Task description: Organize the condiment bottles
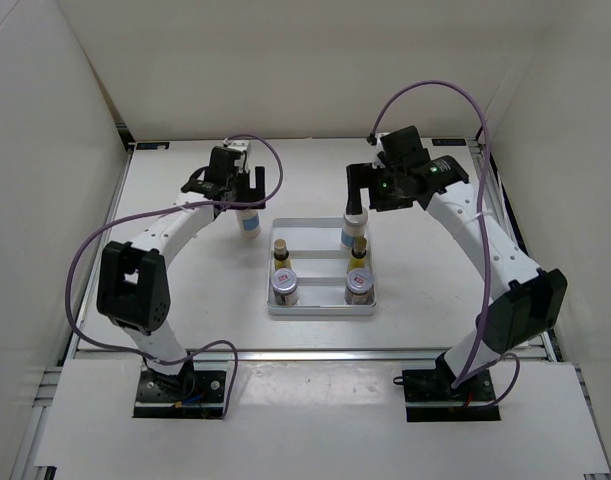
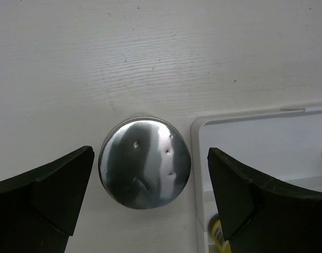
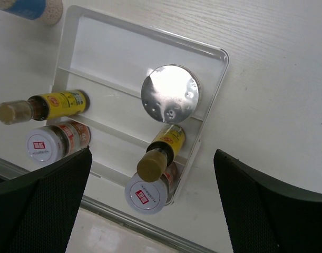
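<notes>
Because only the far-left compartment [image 1: 303,232] of the tray [image 1: 320,312] is unfilled, the left claw [image 2: 150,158] hangs spread astride the silver cap [image 2: 145,182] of the white bottle [image 1: 249,225] standing on the table [image 1: 185,300] beside it, while the right claw [image 3: 153,158] hovers spread above the tray.

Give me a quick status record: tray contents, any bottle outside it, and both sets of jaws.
tray: one white bottle, two yellow bottles, two jars
outside: second white bottle, left of tray
left jaws: open, flanking its silver cap, not touching
right jaws: open, empty, above tray's right side
</notes>
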Motion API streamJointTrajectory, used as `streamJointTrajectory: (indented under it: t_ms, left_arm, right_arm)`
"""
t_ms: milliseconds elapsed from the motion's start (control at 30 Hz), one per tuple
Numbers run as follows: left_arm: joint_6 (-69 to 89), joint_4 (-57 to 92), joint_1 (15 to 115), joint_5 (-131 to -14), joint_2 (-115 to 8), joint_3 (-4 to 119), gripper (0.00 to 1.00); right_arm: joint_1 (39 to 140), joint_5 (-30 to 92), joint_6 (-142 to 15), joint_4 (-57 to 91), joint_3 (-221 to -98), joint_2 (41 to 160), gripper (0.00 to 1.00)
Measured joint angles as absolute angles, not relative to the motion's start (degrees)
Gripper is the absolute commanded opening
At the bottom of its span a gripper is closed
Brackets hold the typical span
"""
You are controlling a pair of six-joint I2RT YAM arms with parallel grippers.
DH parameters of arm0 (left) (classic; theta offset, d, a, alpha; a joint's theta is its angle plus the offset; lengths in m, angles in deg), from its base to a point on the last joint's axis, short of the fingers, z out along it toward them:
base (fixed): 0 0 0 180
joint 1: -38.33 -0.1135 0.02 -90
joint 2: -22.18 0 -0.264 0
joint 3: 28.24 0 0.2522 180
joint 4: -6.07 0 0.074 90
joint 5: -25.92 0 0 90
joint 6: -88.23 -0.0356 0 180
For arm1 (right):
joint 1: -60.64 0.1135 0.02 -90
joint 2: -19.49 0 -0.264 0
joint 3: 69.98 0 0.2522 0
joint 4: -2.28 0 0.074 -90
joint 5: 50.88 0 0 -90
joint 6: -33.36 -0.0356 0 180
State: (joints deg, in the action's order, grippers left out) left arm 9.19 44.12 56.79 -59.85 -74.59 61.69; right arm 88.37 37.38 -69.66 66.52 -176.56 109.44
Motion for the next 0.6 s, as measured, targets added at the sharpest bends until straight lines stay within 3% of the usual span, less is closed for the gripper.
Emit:
streamJointTrajectory:
  t_ms: [267,367,500,600]
  left_arm:
    - [10.33,45.15,56.79,-58.43,-80.23,64.09,0.87]
    - [10.35,45.46,56.79,-58.43,-82.04,64.88,0.78]
    - [10.33,46.24,56.7,-58.0,-83.07,65.99,0.55]
    - [10.85,47.75,56.87,-57.41,-83.38,67.15,0.5]
  right_arm:
    - [88.37,36.44,-69.48,66.58,-176.21,105.4,1.0]
    - [88.37,36.35,-69.31,67.17,-175.16,104.7,1.0]
    - [88.32,36.44,-68.56,67.98,-174.2,104.52,1.0]
    - [88.06,36.92,-68.13,68.86,-173.48,104.15,1.0]
